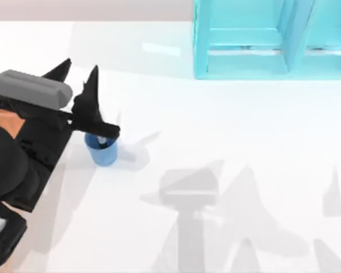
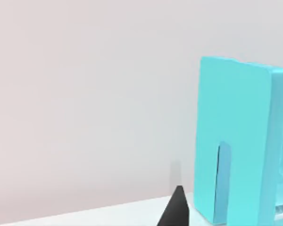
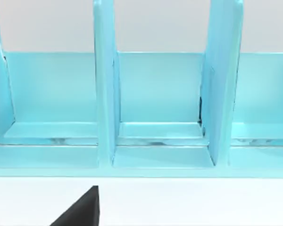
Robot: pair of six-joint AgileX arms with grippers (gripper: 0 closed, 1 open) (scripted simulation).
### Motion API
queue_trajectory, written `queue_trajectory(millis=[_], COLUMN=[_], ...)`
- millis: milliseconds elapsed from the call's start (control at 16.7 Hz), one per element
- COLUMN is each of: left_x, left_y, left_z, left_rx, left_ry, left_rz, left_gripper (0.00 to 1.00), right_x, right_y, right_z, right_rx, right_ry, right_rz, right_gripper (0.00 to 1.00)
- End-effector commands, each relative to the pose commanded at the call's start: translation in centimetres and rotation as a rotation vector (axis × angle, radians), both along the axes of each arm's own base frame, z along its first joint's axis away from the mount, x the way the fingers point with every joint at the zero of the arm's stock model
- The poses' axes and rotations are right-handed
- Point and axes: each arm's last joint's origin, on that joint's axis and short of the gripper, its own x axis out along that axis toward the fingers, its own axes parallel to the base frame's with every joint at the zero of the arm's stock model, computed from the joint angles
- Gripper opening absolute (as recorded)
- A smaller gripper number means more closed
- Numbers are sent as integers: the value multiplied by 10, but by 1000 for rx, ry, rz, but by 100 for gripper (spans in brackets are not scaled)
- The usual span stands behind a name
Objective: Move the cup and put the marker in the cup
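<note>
left gripper [image 1: 79, 77]: over tabletop's [image 1: 227, 142] left side, fingers spread, holding nothing
cup [image 1: 101, 149]: upright on tabletop, just beside left gripper
marker [image 1: 102, 140]: inside cup
rack [image 1: 273, 40]: cyan, far right
right gripper: fingers' state can't be told

A rendered test bench is showing here, not a lived-in room: a plain white table [image 1: 227, 142] is lying bare under flat light, with a turquoise divided rack [image 1: 261, 40] standing against a blank pale wall [image 2: 85, 94].
</note>
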Motion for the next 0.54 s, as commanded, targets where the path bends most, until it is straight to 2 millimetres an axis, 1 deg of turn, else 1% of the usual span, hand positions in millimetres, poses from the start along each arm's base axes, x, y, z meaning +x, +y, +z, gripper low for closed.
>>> queue_trajectory(millis=[180, 240, 540], left_x=[0, 0, 0], left_y=[0, 0, 0], left_z=[0, 0, 0], left_rx=[0, 0, 0], left_ry=[0, 0, 0], left_rz=[0, 0, 0], left_gripper=[98, 100, 100], right_x=[0, 0, 0], right_y=[0, 0, 0], right_z=[0, 0, 0], right_rx=[0, 0, 0], right_ry=[0, 0, 0], right_rz=[0, 0, 0], right_gripper=[100, 100, 100])
